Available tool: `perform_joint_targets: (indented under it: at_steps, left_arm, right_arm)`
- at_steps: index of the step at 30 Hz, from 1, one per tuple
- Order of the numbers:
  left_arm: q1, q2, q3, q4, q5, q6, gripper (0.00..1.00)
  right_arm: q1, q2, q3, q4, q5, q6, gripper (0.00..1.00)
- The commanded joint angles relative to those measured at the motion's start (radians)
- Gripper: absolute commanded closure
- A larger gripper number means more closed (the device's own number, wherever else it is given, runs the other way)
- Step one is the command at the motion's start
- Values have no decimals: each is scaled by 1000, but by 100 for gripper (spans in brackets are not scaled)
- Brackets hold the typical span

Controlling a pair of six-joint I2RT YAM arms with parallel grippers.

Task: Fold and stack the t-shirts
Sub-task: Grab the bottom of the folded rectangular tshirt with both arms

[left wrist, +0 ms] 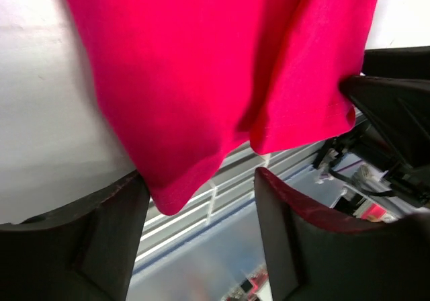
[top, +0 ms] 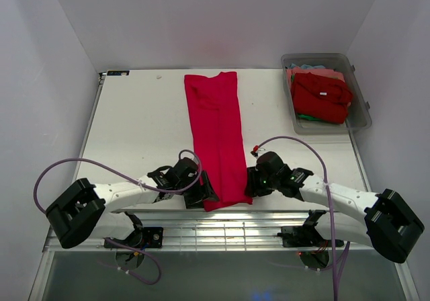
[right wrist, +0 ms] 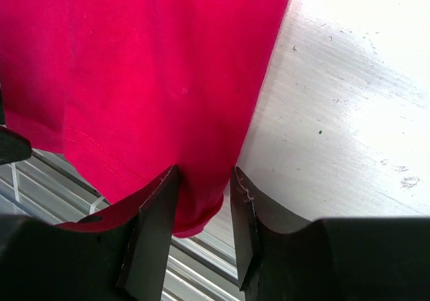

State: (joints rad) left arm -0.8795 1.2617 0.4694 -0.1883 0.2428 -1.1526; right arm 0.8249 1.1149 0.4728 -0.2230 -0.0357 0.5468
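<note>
A bright pink-red t-shirt [top: 218, 133] lies folded into a long narrow strip down the middle of the white table [top: 141, 133], its near end at the table's front edge. My left gripper [top: 205, 192] is at the strip's near left corner. In the left wrist view the gripper [left wrist: 198, 173] is wide open, with the shirt's corner [left wrist: 168, 193] hanging between the fingers, close to the left finger [left wrist: 101, 234]. My right gripper [top: 250, 183] is at the near right corner. In the right wrist view it [right wrist: 205, 169] is narrowly open and straddles the shirt's corner [right wrist: 201, 207].
A clear plastic bin [top: 363, 113] at the back right holds a red shirt [top: 321, 96] on top of other clothes. A metal rail frame [top: 228, 230] runs below the table's front edge. White walls enclose the table on three sides.
</note>
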Motion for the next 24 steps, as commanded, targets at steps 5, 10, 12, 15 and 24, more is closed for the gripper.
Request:
perform_joint_targets:
  at_steps: [5, 10, 12, 15, 24]
  left_arm:
    - [-30, 22, 26, -186, -97, 8, 46]
    - [-32, 22, 21, -200, -112, 21, 62]
    - [-33, 27, 29, -200, -114, 28, 72]
    - [-36, 36, 54, -214, -112, 59, 90]
    - [-64, -24, 107, -341, -146, 103, 100]
  right_arm:
    - [2, -3, -26, 27, -18, 11, 68]
    - [2, 2, -37, 28, -44, 15, 80]
    - [3, 0, -42, 24, -52, 16, 87]
    - [5, -7, -42, -10, -59, 21, 92]
    - [17, -109, -40, -156, -110, 27, 92]
